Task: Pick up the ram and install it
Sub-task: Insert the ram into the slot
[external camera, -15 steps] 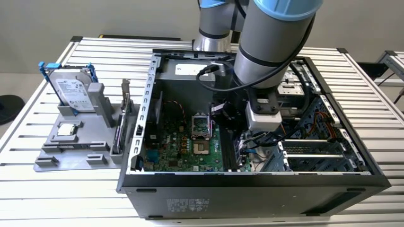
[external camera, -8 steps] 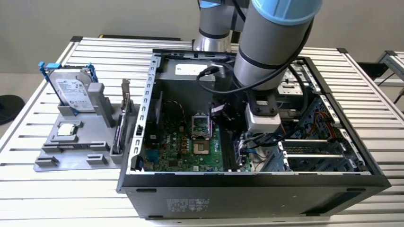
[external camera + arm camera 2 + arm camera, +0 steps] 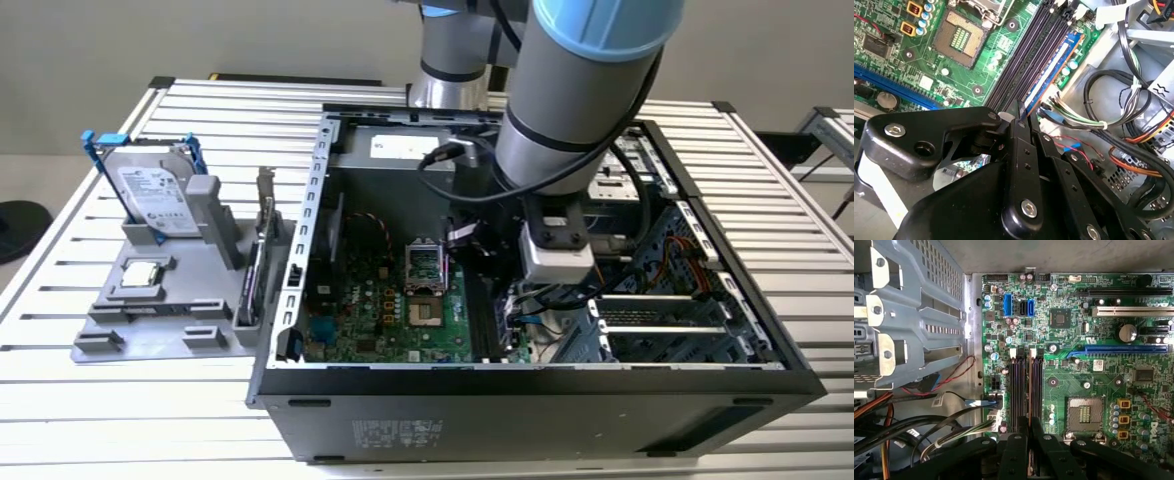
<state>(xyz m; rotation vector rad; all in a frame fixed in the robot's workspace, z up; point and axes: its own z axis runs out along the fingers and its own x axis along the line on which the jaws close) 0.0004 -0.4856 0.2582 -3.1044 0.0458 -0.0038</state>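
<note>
The ram (image 3: 1054,67) is a thin blue-green stick standing on edge along the long black motherboard slots (image 3: 1024,55), on the side nearest the bundled cables. In the first wrist view the ram (image 3: 1030,385) shows edge-on between the dark slots. My gripper (image 3: 1019,114) has its black fingers closed onto the near end of the stick, and in the first wrist view the gripper (image 3: 1029,424) has one finger on each side of the thin edge. The exterior view shows the gripper (image 3: 518,310) reaching down inside the open computer case (image 3: 534,385). Whether the stick sits fully down in its slot I cannot tell.
Coloured cables (image 3: 1094,125) crowd the space beside the slots. The empty CPU socket (image 3: 1085,412) lies on the slots' other side. A metal drive cage (image 3: 909,315) rises nearby. Outside the case, a grey fixture (image 3: 160,310) holds a hard drive (image 3: 154,195), a processor (image 3: 144,272) and an upright card (image 3: 263,250).
</note>
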